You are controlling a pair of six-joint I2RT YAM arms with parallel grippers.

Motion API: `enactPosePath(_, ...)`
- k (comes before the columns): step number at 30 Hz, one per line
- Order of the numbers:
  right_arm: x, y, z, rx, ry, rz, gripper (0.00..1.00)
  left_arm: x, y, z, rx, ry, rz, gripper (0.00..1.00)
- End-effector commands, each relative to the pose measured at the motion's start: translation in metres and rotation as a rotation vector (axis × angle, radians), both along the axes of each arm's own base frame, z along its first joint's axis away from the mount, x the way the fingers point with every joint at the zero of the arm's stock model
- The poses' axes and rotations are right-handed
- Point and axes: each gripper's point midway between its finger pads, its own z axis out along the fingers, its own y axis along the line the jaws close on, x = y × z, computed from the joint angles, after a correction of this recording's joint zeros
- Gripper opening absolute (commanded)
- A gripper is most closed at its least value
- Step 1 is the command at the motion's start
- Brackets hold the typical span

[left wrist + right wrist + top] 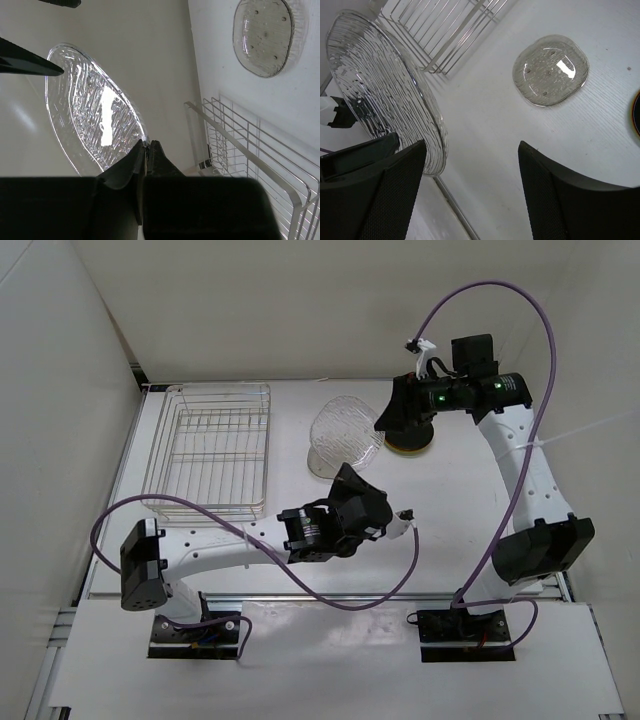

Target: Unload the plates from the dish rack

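- Top view: rack (pixel 267 440), upper left, looks bare; left end effector (pixel 344 472) holds the glass plate (pixel 348 425) tilted at centre; right end effector (pixel 408 428) hovers over a plate stack (pixel 412 448) — nearly done.
- Left wrist: fingers (pixel 134 161) pinching the plate's rim.
- Right wrist: fingers (pixel 395 190) spread — nothing between.

Rectangular silver wire dish rack (pixel 208 448) open from above, just right of it a tilted clear ribbed glass plate (pixel 95 115) pinched in the left gripper (pixel 148 147) bars the way, farther right the spread right gripper (pixel 471 150) hangs over an orange-rimmed black round plate (pixel 412 447)
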Motion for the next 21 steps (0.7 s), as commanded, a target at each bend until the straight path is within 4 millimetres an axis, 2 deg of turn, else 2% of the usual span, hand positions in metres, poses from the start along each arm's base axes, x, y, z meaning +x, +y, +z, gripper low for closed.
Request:
enactPosePath(1, -0.001, 0.009, 0.008, 0.013, -0.039, 0.037, 0.76, -0.002, 0.0, 0.013, -0.05, 0.0, 0.016, 0.11)
enactPosePath(5, -0.001, 0.012, 0.005, 0.011, -0.03, 0.046, 0.64, -0.003, -0.008, 0.019, -0.084, 0.002, 0.012, 0.11)
enactPosePath(7, -0.001, 0.016, 0.002, 0.009, -0.021, 0.055, 0.63, -0.003, -0.012, 0.027, -0.111, 0.008, 0.006, 0.11)
enactPosePath(9, -0.003, 0.019, 0.001, 0.009, -0.021, 0.066, 0.48, -0.003, -0.015, 0.026, -0.113, 0.012, 0.009, 0.11)
enactPosePath(11, -0.006, 0.023, 0.001, 0.009, -0.021, 0.077, 0.39, -0.003, -0.014, 0.024, -0.111, 0.018, 0.013, 0.11)
enactPosePath(12, -0.006, 0.023, 0.001, 0.009, -0.021, 0.077, 0.3, -0.003, -0.014, 0.024, -0.119, 0.021, 0.015, 0.11)
enactPosePath(13, -0.006, 0.023, 0.001, 0.009, -0.021, 0.077, 0.25, -0.004, -0.016, 0.018, -0.109, 0.034, 0.011, 0.11)
enactPosePath(17, -0.005, 0.02, 0.0, -0.005, -0.025, 0.061, 0.17, -0.005, -0.014, 0.012, -0.099, 0.055, 0.013, 0.11)
enactPosePath(19, -0.007, 0.019, 0.004, -0.002, -0.035, 0.061, 0.09, -0.006, -0.013, 0.003, -0.064, 0.075, 0.012, 0.11)
enactPosePath(21, -0.007, 0.018, 0.0, -0.012, -0.028, 0.053, 0.08, -0.008, -0.011, -0.003, -0.054, 0.094, 0.012, 0.11)
